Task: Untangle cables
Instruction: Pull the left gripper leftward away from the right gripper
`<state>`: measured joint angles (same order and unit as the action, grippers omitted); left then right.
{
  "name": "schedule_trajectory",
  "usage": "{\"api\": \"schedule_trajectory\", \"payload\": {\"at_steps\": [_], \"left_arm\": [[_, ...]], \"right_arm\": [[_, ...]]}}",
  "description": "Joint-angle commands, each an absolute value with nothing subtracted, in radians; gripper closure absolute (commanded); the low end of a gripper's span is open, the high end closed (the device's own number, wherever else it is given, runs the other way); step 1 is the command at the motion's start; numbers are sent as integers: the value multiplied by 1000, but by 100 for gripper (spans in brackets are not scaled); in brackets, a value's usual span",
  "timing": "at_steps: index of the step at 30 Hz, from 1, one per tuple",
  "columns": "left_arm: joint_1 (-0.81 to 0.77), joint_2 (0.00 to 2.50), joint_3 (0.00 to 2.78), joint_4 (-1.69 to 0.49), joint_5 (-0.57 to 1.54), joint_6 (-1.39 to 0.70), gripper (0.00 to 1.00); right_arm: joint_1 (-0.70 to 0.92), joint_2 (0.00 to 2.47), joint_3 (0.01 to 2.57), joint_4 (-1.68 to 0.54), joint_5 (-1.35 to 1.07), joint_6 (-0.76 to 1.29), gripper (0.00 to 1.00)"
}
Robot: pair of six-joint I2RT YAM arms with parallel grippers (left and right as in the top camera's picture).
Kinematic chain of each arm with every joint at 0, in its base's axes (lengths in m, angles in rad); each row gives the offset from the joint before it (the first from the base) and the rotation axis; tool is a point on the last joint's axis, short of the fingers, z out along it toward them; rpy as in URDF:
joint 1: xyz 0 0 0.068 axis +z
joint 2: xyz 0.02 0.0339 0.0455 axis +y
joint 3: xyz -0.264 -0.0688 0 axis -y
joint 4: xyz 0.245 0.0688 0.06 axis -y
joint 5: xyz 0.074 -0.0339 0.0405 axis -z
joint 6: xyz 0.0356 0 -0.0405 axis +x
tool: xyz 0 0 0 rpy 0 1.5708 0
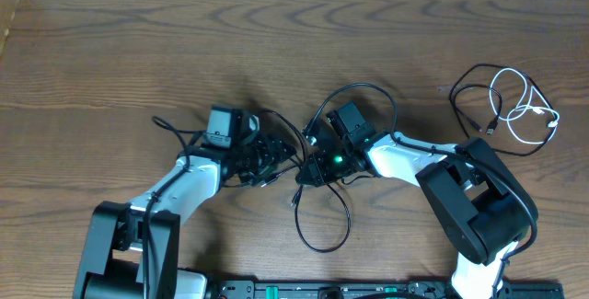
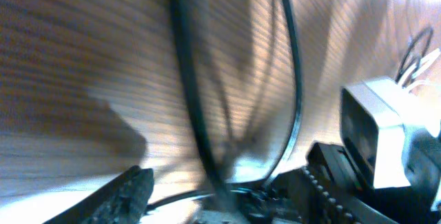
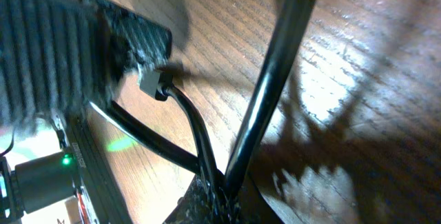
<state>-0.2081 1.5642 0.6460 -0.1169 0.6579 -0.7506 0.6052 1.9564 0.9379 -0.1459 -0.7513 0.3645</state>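
The right jaws are clenched on the black cable (image 1: 363, 86) at the middle of the wooden surface (image 1: 110, 51). In the right wrist view three strands of that cable (image 3: 272, 79) run together into the dark tips at the bottom edge. Above and to the left of them, a small plug (image 3: 153, 83) lies against a ribbed pad.

The left jaws are released. They sit just left of the right jaws, nearly meeting them. In the blurred left wrist view a thick strand of the black cable (image 2: 189, 79) passes down through the open gap. One dark finger (image 2: 127, 193) shows at the lower left, and nothing pinches the strand there.

From the right jaws the black cable arches away toward the far left. Another part drops toward the near edge and lies in an open loop flat on the wood. Further thin strands are bunched around the left jaws, too cluttered to follow one by one.

Well to the right of the right jaws, and farther back, a second black cable (image 1: 457, 106) lies in loose loops. A white cable (image 1: 550, 120) is coiled with it, crossing over it in places. Neither arm touches that pile.

The left arm (image 1: 175, 189) reaches in from the near-left corner. The right arm (image 1: 405, 156) reaches in from the near right.
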Motion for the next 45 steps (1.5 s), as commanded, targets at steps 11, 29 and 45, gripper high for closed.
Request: {"api": "schedule_trajectory", "payload": {"at_steps": [11, 29, 45], "left_arm": [[-7, 1569, 658, -270, 609, -486, 21], [1, 1569, 658, -373, 125, -495, 2], [1, 1569, 658, -358, 11, -493, 2]], "right_arm": [[603, 1982, 926, -173, -525, 374, 99], [604, 1982, 926, -184, -406, 459, 99], [604, 1982, 926, -196, -406, 460, 99]]}}
